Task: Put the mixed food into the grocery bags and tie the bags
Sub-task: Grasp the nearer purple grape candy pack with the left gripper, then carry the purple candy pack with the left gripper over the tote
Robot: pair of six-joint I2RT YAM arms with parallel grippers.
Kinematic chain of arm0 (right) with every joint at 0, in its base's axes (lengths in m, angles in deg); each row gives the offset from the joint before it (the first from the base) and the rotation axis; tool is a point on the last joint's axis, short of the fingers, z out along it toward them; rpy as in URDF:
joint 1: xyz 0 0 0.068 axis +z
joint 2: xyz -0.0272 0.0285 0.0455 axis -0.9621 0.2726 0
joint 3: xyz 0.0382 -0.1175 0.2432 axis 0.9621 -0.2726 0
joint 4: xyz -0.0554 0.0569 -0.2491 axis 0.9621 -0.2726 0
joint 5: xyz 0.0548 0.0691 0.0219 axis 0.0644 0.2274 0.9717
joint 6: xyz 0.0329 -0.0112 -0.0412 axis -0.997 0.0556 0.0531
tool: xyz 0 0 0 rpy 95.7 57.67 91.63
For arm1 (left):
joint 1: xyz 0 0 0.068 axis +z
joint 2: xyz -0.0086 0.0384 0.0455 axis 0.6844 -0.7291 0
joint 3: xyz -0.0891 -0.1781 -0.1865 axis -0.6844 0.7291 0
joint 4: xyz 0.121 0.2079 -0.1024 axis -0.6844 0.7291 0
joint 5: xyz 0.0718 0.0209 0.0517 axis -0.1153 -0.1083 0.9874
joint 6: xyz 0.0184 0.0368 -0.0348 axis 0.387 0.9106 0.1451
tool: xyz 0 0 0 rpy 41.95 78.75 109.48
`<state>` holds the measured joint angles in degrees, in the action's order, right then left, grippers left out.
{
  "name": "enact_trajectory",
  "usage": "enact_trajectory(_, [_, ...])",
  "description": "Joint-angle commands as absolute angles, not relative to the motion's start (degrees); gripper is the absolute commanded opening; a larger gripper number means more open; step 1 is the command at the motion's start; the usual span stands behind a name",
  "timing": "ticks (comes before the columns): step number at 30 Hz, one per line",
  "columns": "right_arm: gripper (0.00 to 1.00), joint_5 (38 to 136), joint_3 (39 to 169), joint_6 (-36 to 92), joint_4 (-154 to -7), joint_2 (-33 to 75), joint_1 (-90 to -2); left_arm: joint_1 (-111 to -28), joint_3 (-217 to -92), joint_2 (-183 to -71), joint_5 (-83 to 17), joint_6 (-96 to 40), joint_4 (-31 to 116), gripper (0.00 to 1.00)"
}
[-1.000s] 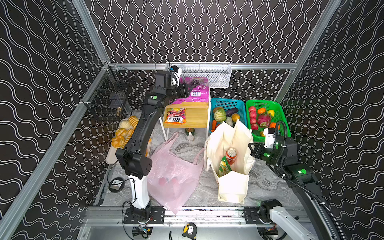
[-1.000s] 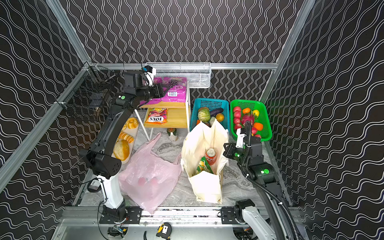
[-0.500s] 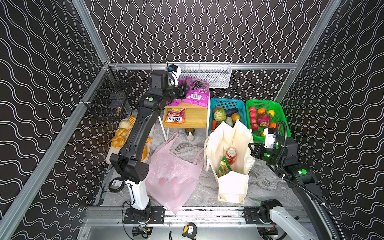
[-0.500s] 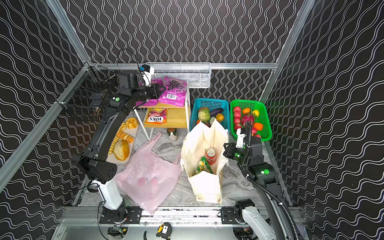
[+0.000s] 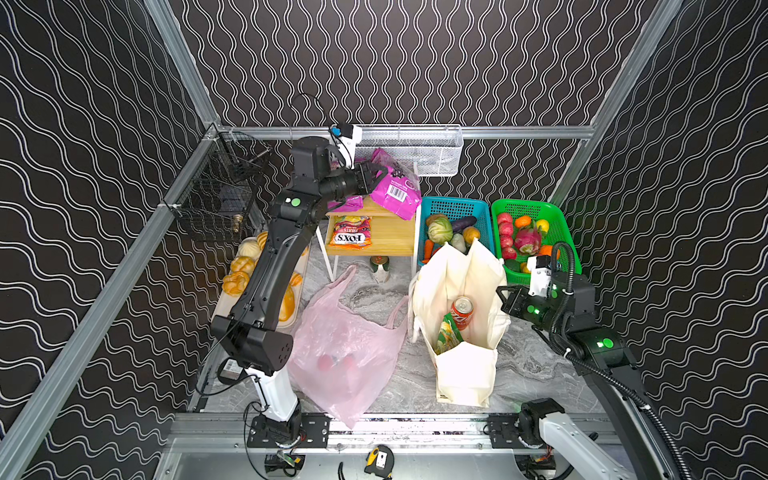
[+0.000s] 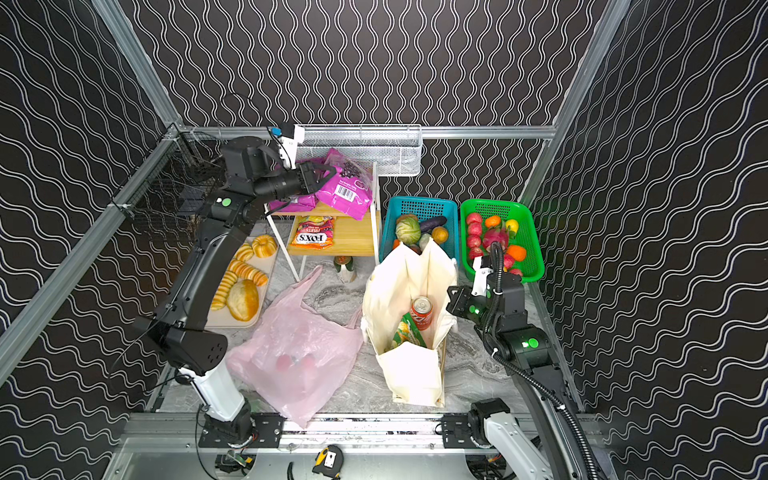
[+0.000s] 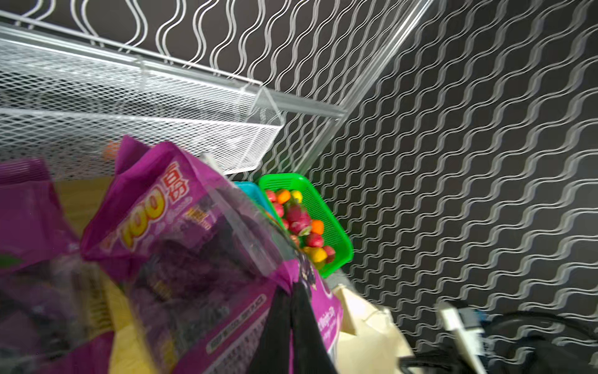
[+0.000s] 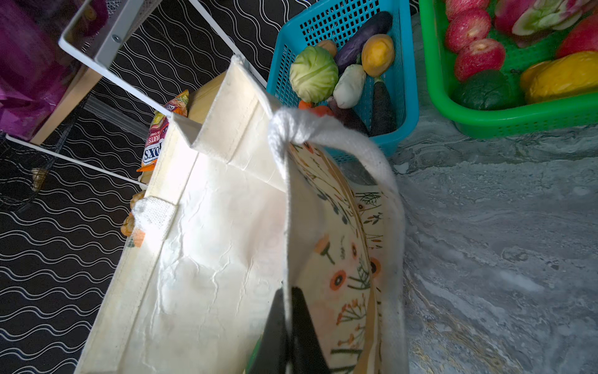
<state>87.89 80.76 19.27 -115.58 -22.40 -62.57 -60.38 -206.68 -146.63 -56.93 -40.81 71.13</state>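
Pouch (image 5: 395,189) pinched between left jaws; tote (image 5: 465,374) wall between right jaws.

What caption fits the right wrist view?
Right gripper, jaws shut on the tote, holds it open beside the blue basket and green basket.

The left pincer (image 7: 291,301) is clamped on the magenta snack pouch (image 7: 181,233), a green fruit basket (image 7: 338,241) beyond.

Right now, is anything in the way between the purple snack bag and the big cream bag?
Nothing visible. The left gripper holds the magenta pouch above the shelf, and the cream tote stands open, its side pinched by the right gripper.
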Motion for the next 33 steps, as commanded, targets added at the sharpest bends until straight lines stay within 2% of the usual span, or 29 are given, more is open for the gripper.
enact_trajectory(1, [0.04, 87.8, 80.3, 19.3, -114.4, -22.8, -62.5, -60.2, -205.9, -144.3, -60.3, -44.8, 60.8, 0.0])
enact_trajectory(10, [0.04, 87.7, 80.5, 19.3, -114.6, -22.6, -62.5, -60.5, -201.3, -139.3, -70.4, -50.8, 54.3, 0.0])
enact_trajectory(14, [0.04, 87.8, 80.9, 19.2, -114.2, -22.1, -62.5, -64.8, -201.1, -138.0, -74.7, -48.2, 57.6, 0.0])
enact_trajectory(18, [0.04, 87.8, 81.3, 19.2, -114.2, -21.8, -62.5, -71.8, -202.9, -138.0, -73.2, -38.1, 69.5, 0.0])
enact_trajectory(30, [0.04, 88.0, 81.0, 18.6, -114.3, -22.7, -62.5, -85.7, -196.8, -140.5, -71.6, -26.9, 82.7, 0.0])
enact_trajectory(33, [0.04, 88.1, 81.0, 18.3, -114.0, -22.7, -62.5, -88.4, -198.2, -142.3, -66.3, -22.9, 89.7, 0.0])
